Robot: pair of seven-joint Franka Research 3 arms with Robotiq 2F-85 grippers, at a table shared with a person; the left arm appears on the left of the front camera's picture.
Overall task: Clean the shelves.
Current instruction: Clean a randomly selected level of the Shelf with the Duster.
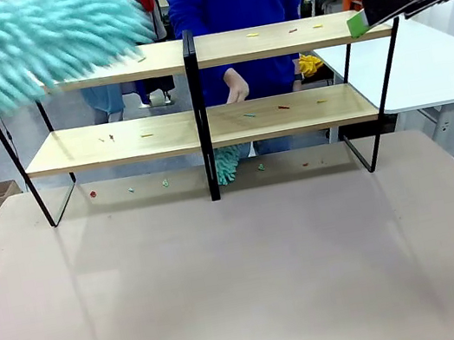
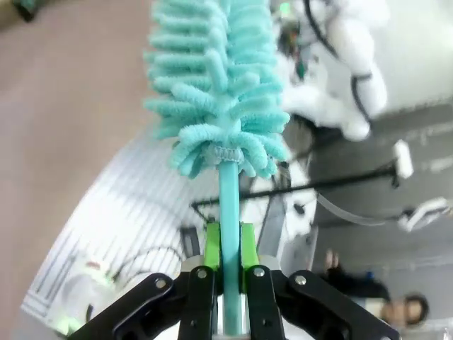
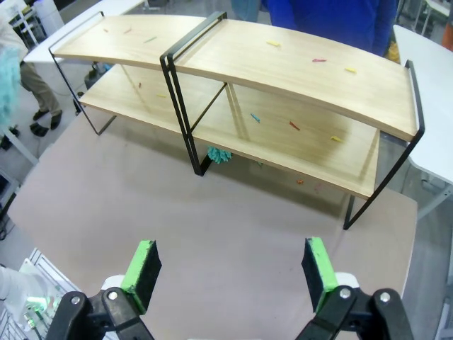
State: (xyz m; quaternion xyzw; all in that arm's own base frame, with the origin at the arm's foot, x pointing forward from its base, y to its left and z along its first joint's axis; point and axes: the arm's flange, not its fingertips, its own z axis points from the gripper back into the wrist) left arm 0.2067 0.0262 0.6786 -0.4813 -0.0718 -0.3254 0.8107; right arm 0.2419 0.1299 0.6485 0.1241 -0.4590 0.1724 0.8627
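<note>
Beige tabletop (image 1: 248, 289) bears the shelves (image 1: 274, 38), coloured scraps (image 1: 284, 107) dotting both.

teal duster (image 1: 21, 48), light-wood shelves (image 1: 219, 48), beige table (image 1: 247, 281)

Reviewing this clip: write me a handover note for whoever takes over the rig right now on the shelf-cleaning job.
Grippers: the left gripper is shut on the handle of the teal duster, with its head raised by the top board's left end. The right gripper is open and empty, raised on the right side.
Things: the shelves stand on the table, with a person's hand behind them.
Done: nothing evident; coloured scraps lie on both boards and on the table beneath.
Left: sweep both boards.
</note>
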